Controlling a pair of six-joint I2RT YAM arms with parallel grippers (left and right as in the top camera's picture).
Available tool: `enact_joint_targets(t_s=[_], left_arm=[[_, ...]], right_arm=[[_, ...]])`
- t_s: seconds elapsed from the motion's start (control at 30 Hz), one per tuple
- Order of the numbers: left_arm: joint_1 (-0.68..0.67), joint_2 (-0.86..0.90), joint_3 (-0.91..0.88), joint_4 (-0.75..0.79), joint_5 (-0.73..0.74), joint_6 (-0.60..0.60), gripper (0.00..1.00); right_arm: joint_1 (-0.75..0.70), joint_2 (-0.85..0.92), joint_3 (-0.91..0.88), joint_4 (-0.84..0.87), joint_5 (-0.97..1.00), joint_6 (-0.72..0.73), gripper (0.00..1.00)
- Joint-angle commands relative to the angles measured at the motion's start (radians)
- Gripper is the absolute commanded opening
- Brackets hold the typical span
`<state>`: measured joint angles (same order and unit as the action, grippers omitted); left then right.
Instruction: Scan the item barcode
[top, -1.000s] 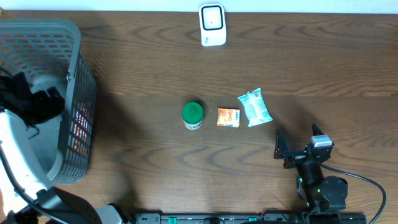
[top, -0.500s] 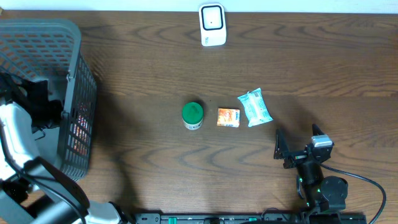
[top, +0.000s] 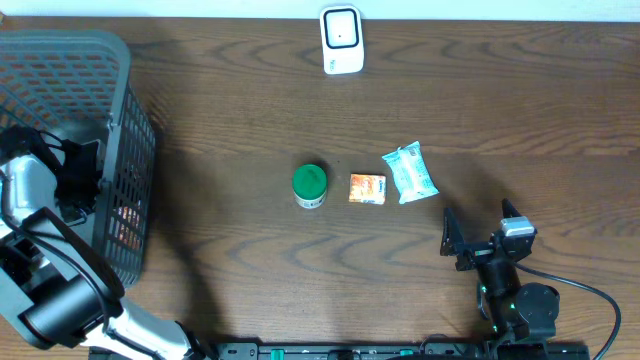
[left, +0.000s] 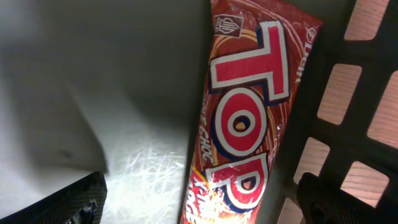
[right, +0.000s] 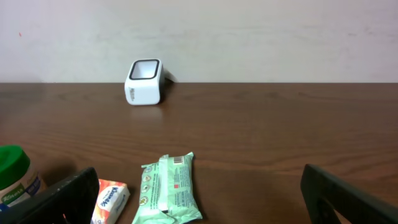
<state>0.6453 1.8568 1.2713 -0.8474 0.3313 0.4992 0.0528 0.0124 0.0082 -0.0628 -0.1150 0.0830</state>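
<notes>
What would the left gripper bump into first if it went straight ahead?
Most likely the red TOP snack pack, lying in the basket right ahead of the open left gripper. How close it is, I can't tell.

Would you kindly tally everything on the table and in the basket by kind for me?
Green-lidded jar: 1
Orange packet: 1
Wipes pack: 1
Red snack bar: 1
White scanner: 1
Grey basket: 1
Total: 6
</notes>
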Motion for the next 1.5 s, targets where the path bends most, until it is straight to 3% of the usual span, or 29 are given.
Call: enact_joint_targets(t_s=[0.0,0.23,0.27,0.3,0.33,0.37,0.47,0.67,0.77,1.07,1.23,1.47], left_arm=[[-0.003,0.032,-0.005,-0.003,0.035,0.021,0.98],[-0.004,0.105,-0.006,-0.018,0.035,0.020,1.00],[-0.005,0.118,-0.006,-0.020,0.034,0.020,0.96],[-0.005,0.130,-0.006,-0.020,0.024,0.020,0.90],[-0.005,0.142,-0.006,-0.018,0.004,0.020,0.75],[-0.005,0.151,-0.006,-0.018,-0.007,0.020,0.66],[-0.005,0.175,-0.006,-0.014,-0.021,0.018,0.62],[-0.005,0.176,-0.006,-0.003,-0.152,-0.011,0.27],[-0.005,0.176,-0.002,0.019,-0.251,-0.084,0.09],[-0.005,0.175,0.040,0.031,-0.565,-0.244,0.07],[-0.005,0.171,0.044,0.032,-0.574,-0.291,0.07],[-0.005,0.080,0.064,0.027,-0.449,-0.297,0.07]], right_arm=[[0.007,-0.004,-0.003,-0.002,0.005,-0.010,0.99],[0.007,-0.004,-0.003,-0.002,0.005,-0.010,0.99],[0.007,-0.004,-0.003,-0.001,0.005,-0.010,0.99],[0.007,-0.004,-0.003,-0.002,0.005,-0.010,0.99],[0.007,-0.004,-0.003,-0.001,0.005,-0.010,0.99],[0.007,-0.004,-0.003,-0.002,0.005,-0.010,0.99],[0.007,-0.004,-0.003,-0.002,0.005,-0.010,0.99],[0.007,-0.004,-0.003,-0.002,0.005,-0.010,0.99],[0.007,-0.004,-0.003,-0.002,0.005,-0.010,0.99],[0.007,-0.004,-0.003,-0.002,0.005,-0.010,0.99],[0.007,-0.004,-0.003,-0.002,0.005,-0.010,0.99],[0.007,-0.004,-0.003,-0.002,0.005,-0.010,0.99]])
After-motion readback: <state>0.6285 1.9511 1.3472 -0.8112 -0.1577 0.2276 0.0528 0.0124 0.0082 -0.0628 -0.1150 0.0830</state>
